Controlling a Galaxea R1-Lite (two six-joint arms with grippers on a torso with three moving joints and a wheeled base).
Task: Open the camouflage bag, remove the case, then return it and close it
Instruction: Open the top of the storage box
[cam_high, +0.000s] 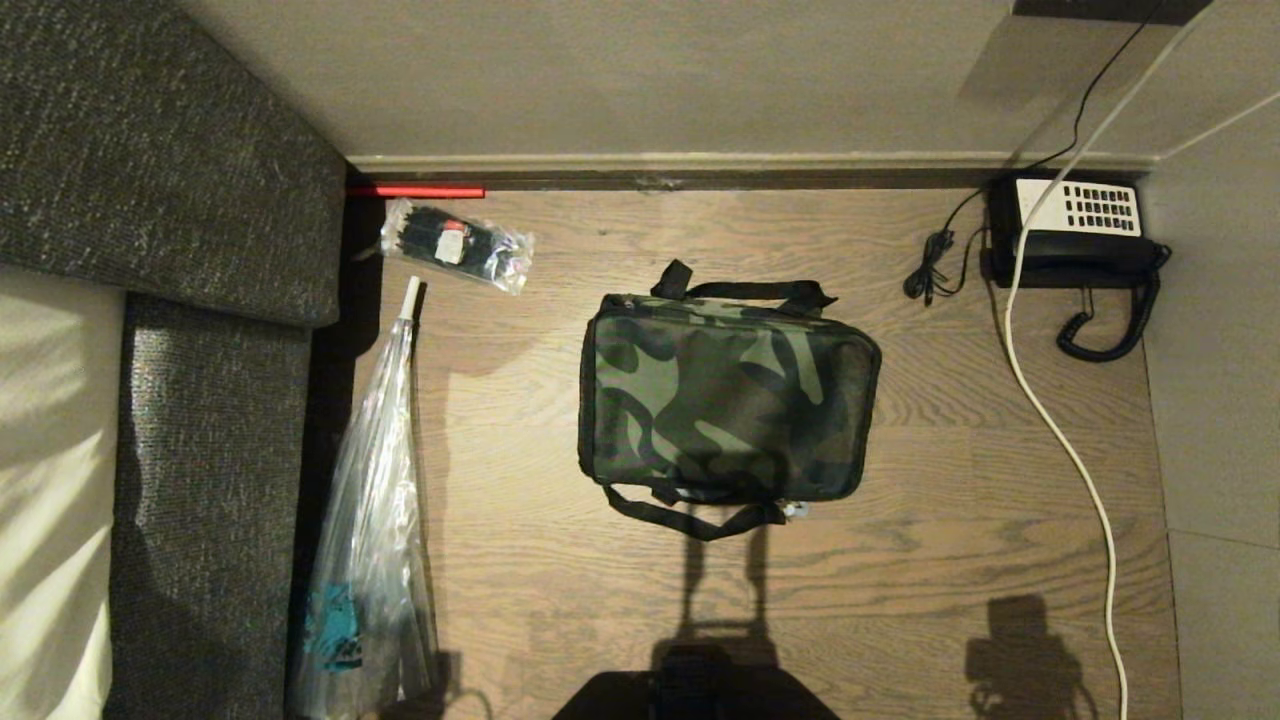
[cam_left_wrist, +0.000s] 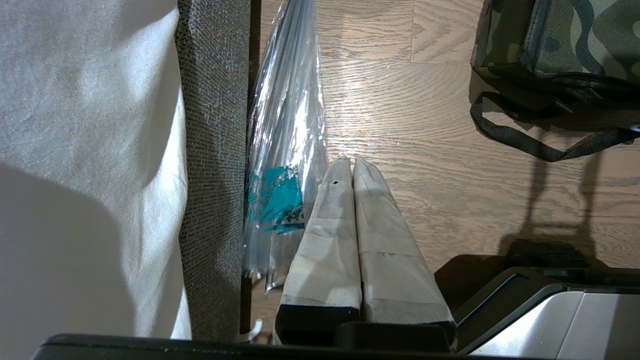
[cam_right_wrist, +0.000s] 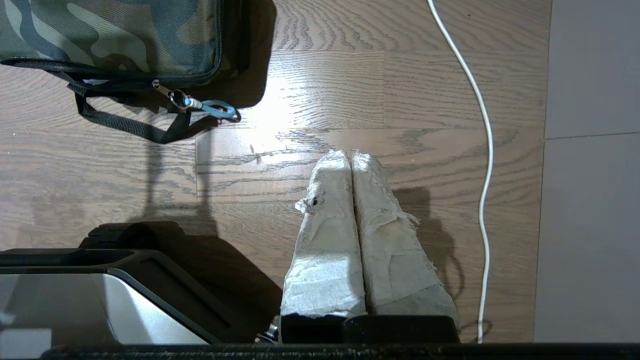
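The camouflage bag (cam_high: 725, 400) lies zipped shut on the wooden floor, black strap handles at its far and near sides. Its corner also shows in the left wrist view (cam_left_wrist: 565, 40) and in the right wrist view (cam_right_wrist: 115, 35), where a zip pull with a blue tab (cam_right_wrist: 212, 106) hangs at the near edge. The case is in plain view. My left gripper (cam_left_wrist: 348, 161) is shut and empty above the floor, near-left of the bag. My right gripper (cam_right_wrist: 350, 154) is shut and empty, near-right of the bag. Neither gripper shows in the head view.
A grey sofa (cam_high: 200, 300) runs along the left. A clear folded umbrella (cam_high: 375, 520) lies beside it, and a clear packet (cam_high: 455, 243) sits by the wall. A black-and-white desk telephone (cam_high: 1075, 230) stands at the far right, with a white cable (cam_high: 1060, 430) trailing over the floor.
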